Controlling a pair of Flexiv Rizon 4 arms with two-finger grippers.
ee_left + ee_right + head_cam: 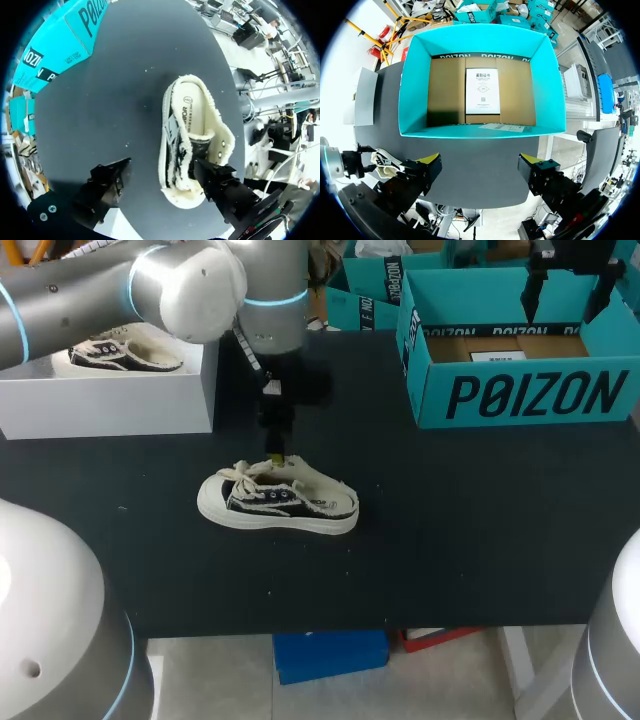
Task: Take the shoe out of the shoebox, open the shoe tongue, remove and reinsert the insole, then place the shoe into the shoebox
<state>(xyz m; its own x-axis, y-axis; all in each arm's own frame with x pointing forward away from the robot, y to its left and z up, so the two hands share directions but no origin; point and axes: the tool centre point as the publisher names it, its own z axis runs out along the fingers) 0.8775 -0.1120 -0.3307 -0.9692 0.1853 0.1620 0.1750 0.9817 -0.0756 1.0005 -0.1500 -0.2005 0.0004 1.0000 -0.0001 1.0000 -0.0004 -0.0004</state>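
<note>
Our left gripper (161,164) hangs open over the shoe (280,502), midway across the table (480,540) and apart from its edges; our right gripper (479,159) spreads open above the lettered shoebox (415,85).

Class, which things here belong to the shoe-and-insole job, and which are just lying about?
Job: shoe on the table, its insole, teal shoebox, left gripper, white box, second shoe inside it.
Lying about: blue box on the floor.

Bold black lettering (535,395) is running along the shoebox (470,290) wall; ahead of the right gripper (480,162), a printed sheet (482,90) is lying inside.
</note>
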